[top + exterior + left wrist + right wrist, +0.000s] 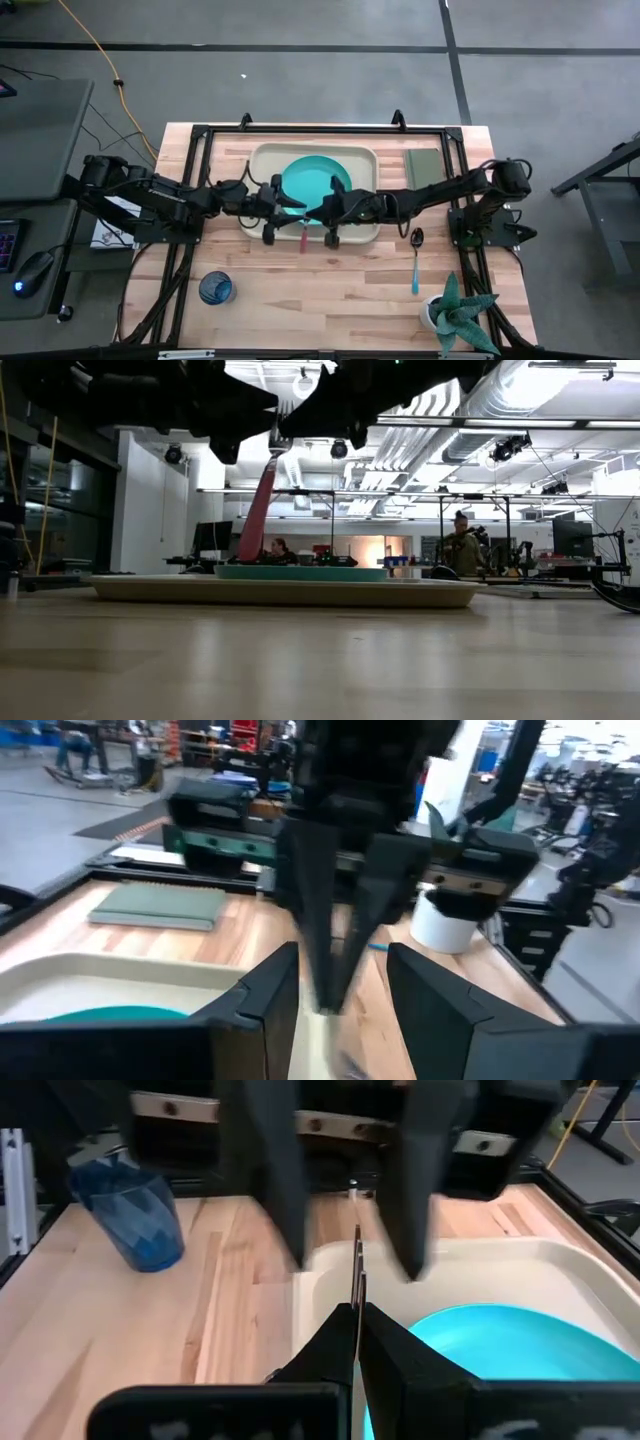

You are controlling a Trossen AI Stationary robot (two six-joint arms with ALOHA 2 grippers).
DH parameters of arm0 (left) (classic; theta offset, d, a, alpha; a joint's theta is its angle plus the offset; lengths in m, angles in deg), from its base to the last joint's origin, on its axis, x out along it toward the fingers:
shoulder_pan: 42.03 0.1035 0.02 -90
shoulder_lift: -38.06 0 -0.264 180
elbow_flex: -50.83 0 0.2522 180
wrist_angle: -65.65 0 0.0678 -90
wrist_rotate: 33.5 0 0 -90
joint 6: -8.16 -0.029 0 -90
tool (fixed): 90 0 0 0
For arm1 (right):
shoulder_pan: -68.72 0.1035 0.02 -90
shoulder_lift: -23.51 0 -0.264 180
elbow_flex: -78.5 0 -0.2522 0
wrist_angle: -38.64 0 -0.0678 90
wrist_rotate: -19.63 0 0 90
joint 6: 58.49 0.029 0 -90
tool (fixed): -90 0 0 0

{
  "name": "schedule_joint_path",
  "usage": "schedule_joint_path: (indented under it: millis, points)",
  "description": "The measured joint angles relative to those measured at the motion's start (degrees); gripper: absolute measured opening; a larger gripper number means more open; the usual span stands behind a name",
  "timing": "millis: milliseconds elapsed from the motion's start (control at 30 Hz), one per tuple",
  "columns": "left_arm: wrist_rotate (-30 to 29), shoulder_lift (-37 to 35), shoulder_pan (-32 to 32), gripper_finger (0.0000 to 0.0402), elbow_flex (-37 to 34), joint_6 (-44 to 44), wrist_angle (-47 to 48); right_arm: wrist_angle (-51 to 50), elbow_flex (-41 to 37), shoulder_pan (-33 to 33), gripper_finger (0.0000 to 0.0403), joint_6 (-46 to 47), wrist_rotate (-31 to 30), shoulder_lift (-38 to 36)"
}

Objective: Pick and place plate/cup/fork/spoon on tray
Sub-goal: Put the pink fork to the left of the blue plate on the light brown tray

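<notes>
The turquoise plate lies on the beige tray. My right gripper is shut on the fork above the tray's near rim, and the red handle slants down from it. My left gripper faces it, open. Its fingers stand on either side of the fork's metal end and of my right fingertips. I cannot tell whether they touch. The dark-blue cup stands on the table at the near left. The blue-handled spoon lies to the right of the tray. My right gripper pinches the fork's metal end between its two shut fingers, and a thin strip of metal sticks out past the fingertips. The fingers come about level from the table's right. The red handle hangs slanting below the hold; whether its tip touches the tray is unclear.
A grey-green pad lies right of the tray. A potted plant stands at the near right corner. A black frame runs around the table's edges. Bare wood lies between the cup and the spoon.
</notes>
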Motion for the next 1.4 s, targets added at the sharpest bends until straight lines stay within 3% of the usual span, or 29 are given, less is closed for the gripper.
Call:
schedule_joint_path:
  millis: [400,633,1400]
  points:
    - [-2.5,0.0,-1.0,0.0109,0.0,-2.4,-0.2,1.2,0.0,0.4,0.0,-0.4,0.9,0.0]
    - [-8.4,0.0,-3.0,0.0102,0.0,-5.3,-1.1,2.4,0.0,0.4,0.0,1.2,1.6,0.0]
    - [-6.7,6.1,-3.3,0.0087,4.8,-4.2,-1.5,3.1,-0.1,0.4,0.0,1.1,2.3,0.9]
